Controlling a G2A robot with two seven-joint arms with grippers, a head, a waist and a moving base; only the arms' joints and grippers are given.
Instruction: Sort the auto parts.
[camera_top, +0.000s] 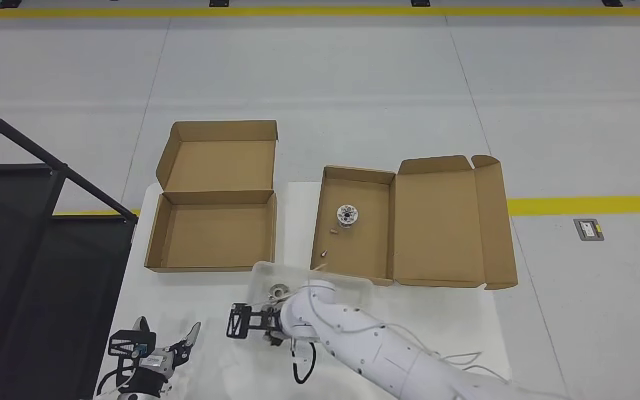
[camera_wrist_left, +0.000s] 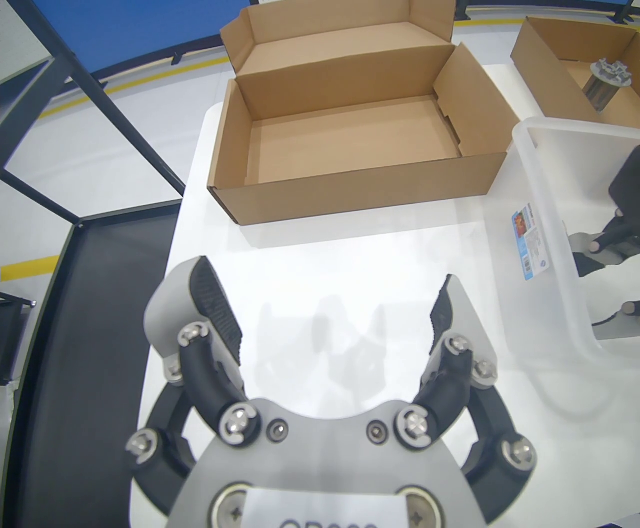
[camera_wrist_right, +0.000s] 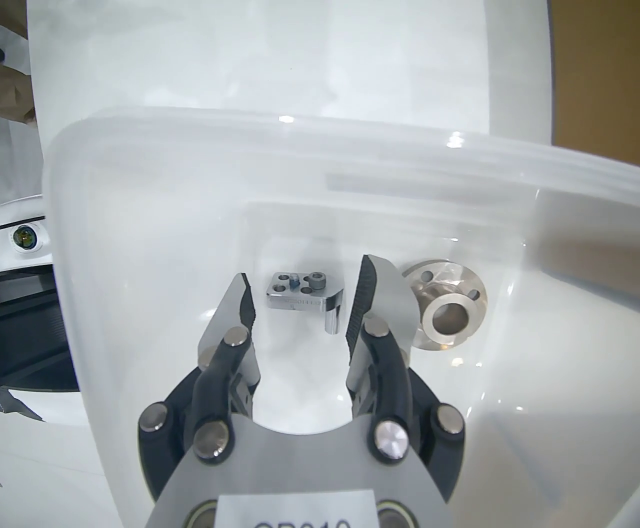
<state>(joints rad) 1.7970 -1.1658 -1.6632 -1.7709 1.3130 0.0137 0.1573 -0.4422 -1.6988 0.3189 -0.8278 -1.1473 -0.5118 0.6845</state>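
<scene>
Now the right pincer (camera_wrist_right: 305, 275), open and empty, has the metal block (camera_wrist_right: 295, 295) dead ahead, long axis lying jaw to jaw.

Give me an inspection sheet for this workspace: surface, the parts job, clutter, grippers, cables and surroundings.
Surface: white table, carrying two cardboard boxes and a plastic bin.
Job's things: left box and right box both open; right box holds a round part and two small parts; bin holds a metal block and a flange.
Clutter: nothing seen.
Grippers: left gripper open above the table, holding nothing; right gripper open inside the bin, fingers either side of the metal block.
Cables: a cable loops beside the right arm.
Surroundings: black frame beside the table; yellow line on the floor.
</scene>
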